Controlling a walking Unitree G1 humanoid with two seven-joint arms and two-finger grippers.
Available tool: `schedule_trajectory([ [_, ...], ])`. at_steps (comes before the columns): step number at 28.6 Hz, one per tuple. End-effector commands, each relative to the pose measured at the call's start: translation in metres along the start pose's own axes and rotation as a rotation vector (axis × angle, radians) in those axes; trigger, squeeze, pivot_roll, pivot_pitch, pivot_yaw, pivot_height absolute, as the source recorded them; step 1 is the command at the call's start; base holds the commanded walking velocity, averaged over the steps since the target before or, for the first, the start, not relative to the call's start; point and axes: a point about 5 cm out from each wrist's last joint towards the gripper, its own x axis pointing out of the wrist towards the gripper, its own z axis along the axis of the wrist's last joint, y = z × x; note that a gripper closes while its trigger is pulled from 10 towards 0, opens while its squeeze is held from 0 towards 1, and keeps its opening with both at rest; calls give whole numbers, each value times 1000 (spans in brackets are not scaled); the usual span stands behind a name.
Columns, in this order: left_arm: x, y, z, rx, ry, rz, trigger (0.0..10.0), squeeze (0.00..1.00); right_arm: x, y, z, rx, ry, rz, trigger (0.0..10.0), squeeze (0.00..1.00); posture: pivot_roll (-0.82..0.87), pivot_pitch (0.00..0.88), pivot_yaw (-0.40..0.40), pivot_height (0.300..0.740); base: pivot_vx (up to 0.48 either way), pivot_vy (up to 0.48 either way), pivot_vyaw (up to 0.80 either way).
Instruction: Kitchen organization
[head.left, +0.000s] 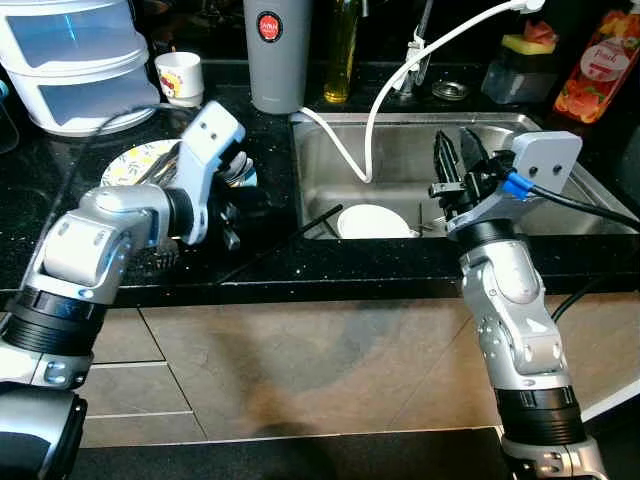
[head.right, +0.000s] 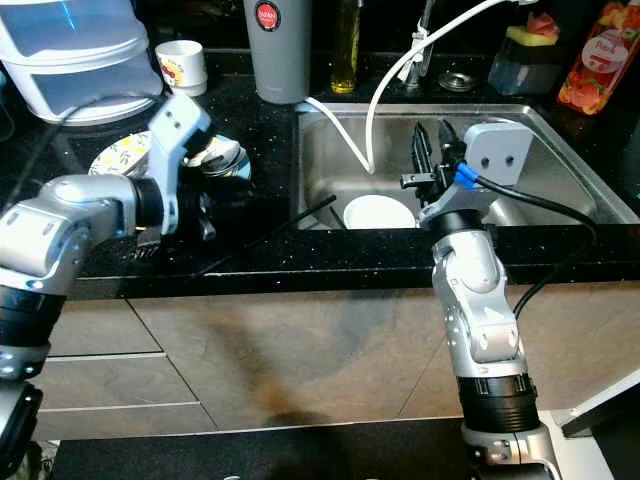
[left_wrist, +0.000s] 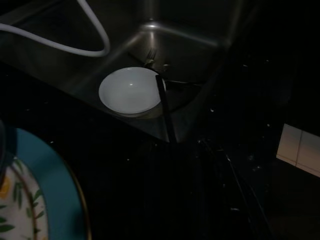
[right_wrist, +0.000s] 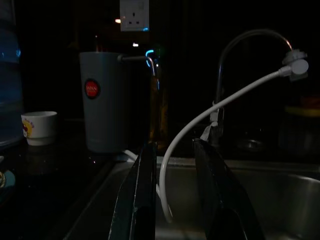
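A white bowl (head.left: 372, 222) lies in the steel sink (head.left: 560, 215), also seen in the left wrist view as the bowl (left_wrist: 131, 91). A thin black stick (head.left: 290, 240) leans from the black counter over the sink's edge beside the bowl. A leaf-patterned plate with a teal rim (head.left: 135, 165) sits on the counter with a shiny item (head.left: 242, 172) on it. My left gripper (head.left: 228, 225) hangs over the counter between plate and sink. My right gripper (head.left: 455, 160) is raised above the sink's right half, open, with nothing between its fingers (right_wrist: 142, 200).
A white hose (head.left: 375, 110) loops from the tap into the sink. Along the back stand a grey tumbler (head.left: 277, 50), a white cup (head.left: 180, 77), an oil bottle (head.left: 342, 50), a juice carton (head.left: 600, 65) and plastic drawers (head.left: 75, 60). A fork (left_wrist: 150, 57) lies in the sink.
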Motion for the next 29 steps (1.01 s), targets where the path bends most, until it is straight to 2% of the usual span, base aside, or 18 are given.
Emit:
schedule_trajectory([
  [1, 7, -3, -8, 25, 37, -34, 10000, 0, -1, -1, 5, -1, -12, -5, 10000, 0, 53, 73, -18, 740, 0, 0, 0],
  [10, 17, -7, -22, 65, 100, -84, 10000, 0, 3, -3, 10, -9, -16, -9, 10000, 0, 34, 73, -17, 740, 0, 0, 0],
  [15, 18, -12, -31, 75, 134, -100, 10000, 0, 1, -5, 9, -12, -11, -15, 10000, 0, 35, 71, -15, 740, 0, 0, 0],
  [19, 18, -15, -44, 118, 204, -98, 10000, 0, 1, -4, 8, -12, -8, -18, 10000, 0, 37, 68, -14, 740, 0, 0, 0],
  [20, 19, -14, -49, 145, 237, -75, 5412, 0, 1, -4, 8, -12, -8, -17, 10000, 0, 38, 66, -15, 740, 0, 0, 0],
  [21, 20, -13, -53, 165, 260, -59, 5412, 0, 2, -4, 8, -11, -8, -17, 10000, 0, 38, 66, -15, 740, 0, 0, 0],
  [22, 21, -12, -56, 171, 273, -36, 0, 0, 2, -4, 8, -10, -8, -17, 10000, 0, 38, 64, -14, 740, 0, 0, 0],
  [29, 25, -9, -62, 136, 264, 73, 0, 0, 3, -4, 9, -9, -12, -19, 10000, 0, 38, 58, -19, 740, 0, 0, 0],
])
